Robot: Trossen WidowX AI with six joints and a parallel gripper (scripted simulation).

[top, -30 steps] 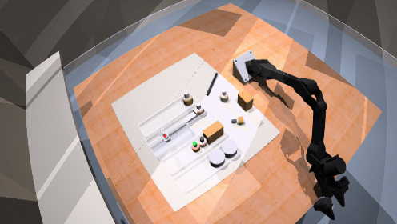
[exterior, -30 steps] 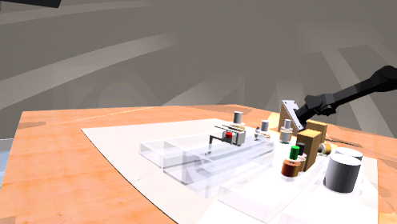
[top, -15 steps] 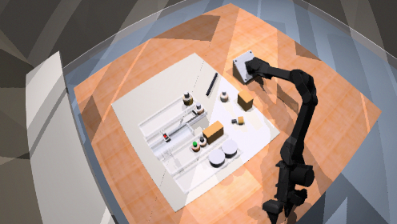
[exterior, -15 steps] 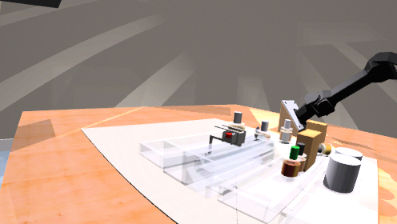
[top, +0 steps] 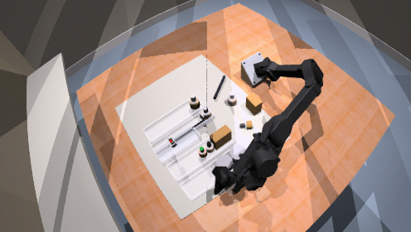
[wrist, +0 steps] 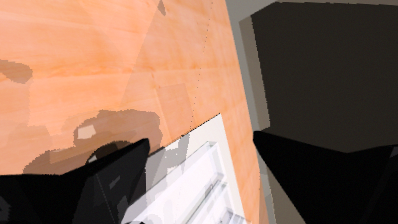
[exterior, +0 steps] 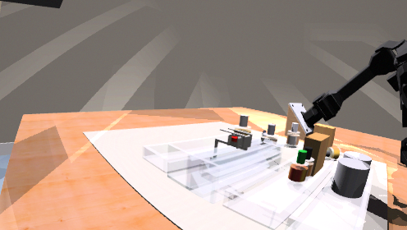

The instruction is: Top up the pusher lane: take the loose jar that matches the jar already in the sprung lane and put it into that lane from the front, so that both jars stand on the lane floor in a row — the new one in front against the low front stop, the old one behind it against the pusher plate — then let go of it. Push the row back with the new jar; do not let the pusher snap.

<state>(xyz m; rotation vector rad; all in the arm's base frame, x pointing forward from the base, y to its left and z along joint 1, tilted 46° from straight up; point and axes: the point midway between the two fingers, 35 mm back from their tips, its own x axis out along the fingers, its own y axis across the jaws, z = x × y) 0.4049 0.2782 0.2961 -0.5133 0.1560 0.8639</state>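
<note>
Claw (top: 225, 184) (wrist: 202, 139) stands open, fingers apart with nothing between them, over the near edge of the pale mat (top: 137, 112) (exterior: 111, 141) (wrist: 216, 131). Loose grey-capped jar (top: 232, 99) (exterior: 292, 139) stands upright on the mat, well apart from the claw and near a tan block (top: 253, 104) (exterior: 325, 131); similar grey-capped jar (top: 205, 113) (exterior: 270, 135) sits in the clear-walled sprung lane, though the views are too small to confirm a match.
</note>
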